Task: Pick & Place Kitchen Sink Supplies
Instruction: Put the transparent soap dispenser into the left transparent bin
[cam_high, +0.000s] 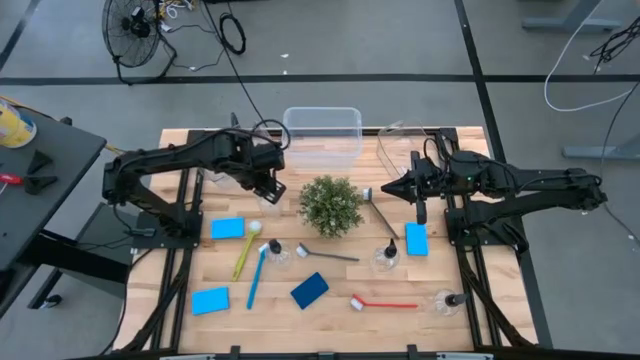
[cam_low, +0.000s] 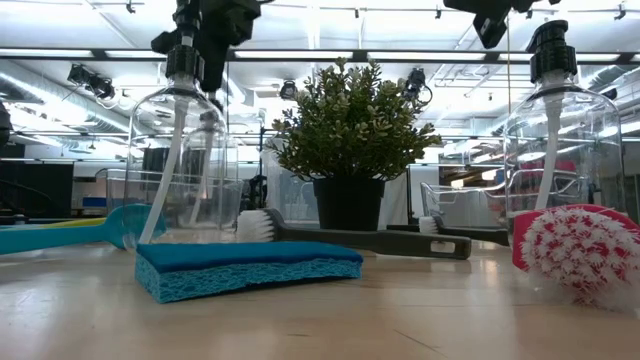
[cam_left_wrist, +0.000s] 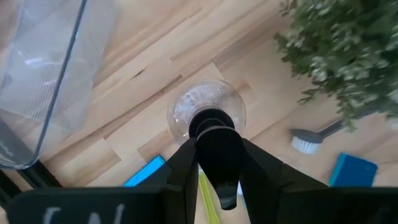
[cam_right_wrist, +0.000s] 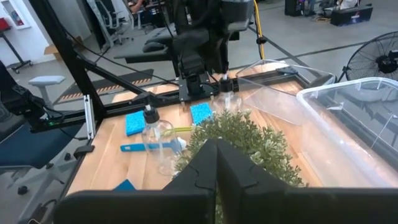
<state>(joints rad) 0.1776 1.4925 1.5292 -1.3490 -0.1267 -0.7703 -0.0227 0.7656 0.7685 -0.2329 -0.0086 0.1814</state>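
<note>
Small clear bottle with a black cap (cam_left_wrist: 208, 112) sits on the wooden table (cam_high: 330, 285) beside the bushy green plant (cam_high: 331, 205), its cap clamped by the left pincer (cam_left_wrist: 214, 155); right pincer (cam_right_wrist: 215, 155) hovers shut, empty.

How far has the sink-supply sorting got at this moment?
Nothing looks placed: the clear bin appears empty. In hand: the left claw grips the black cap of a clear bottle beside the plant. The right claw waits, shut. Left: the sponges, brushes and other bottles lying on the table.
</note>
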